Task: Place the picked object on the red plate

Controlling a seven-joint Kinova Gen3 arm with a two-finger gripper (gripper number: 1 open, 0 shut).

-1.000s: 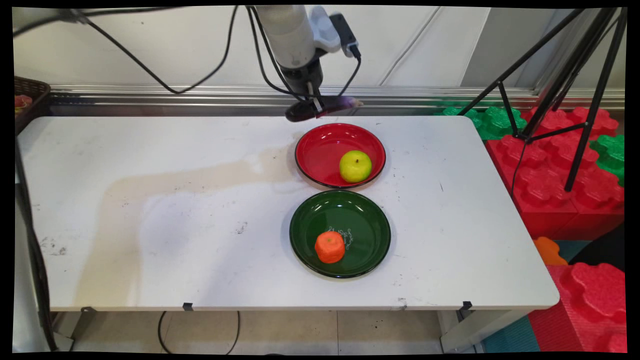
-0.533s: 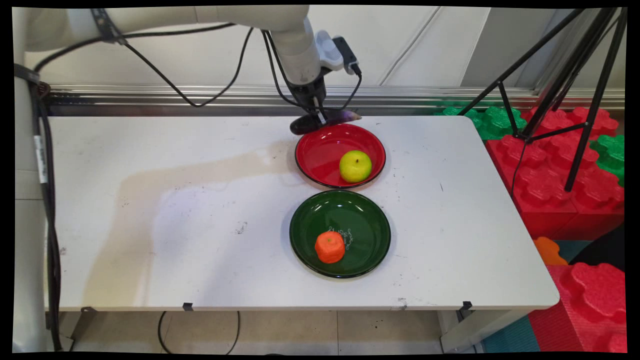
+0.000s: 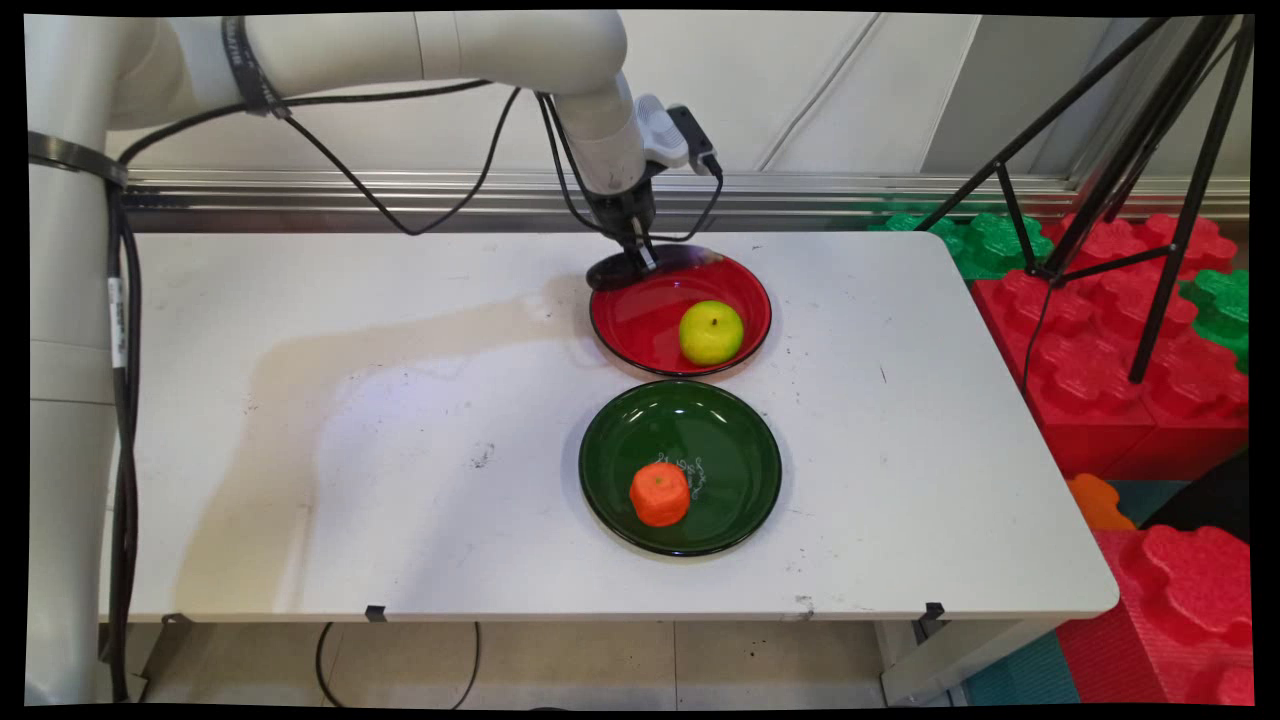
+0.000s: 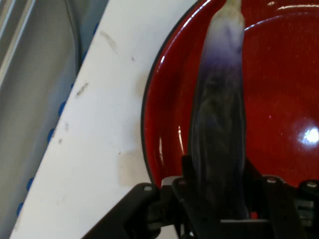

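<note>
Pincer [image 3: 638, 262] clamped on a dark purple eggplant [image 4: 219, 129], lowered over the last couple of seconds from above the wall rail to the red plate's [image 3: 640, 325] twelve o'clock rim. At four o'clock, a yellow-green apple [image 3: 711, 332]; beyond, an orange [image 3: 660, 494] on the green plate [image 3: 730, 440].

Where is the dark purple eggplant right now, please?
In the main view, the dark purple eggplant is held in the gripper over the far rim of the red plate, behind the yellow-green apple.
</note>
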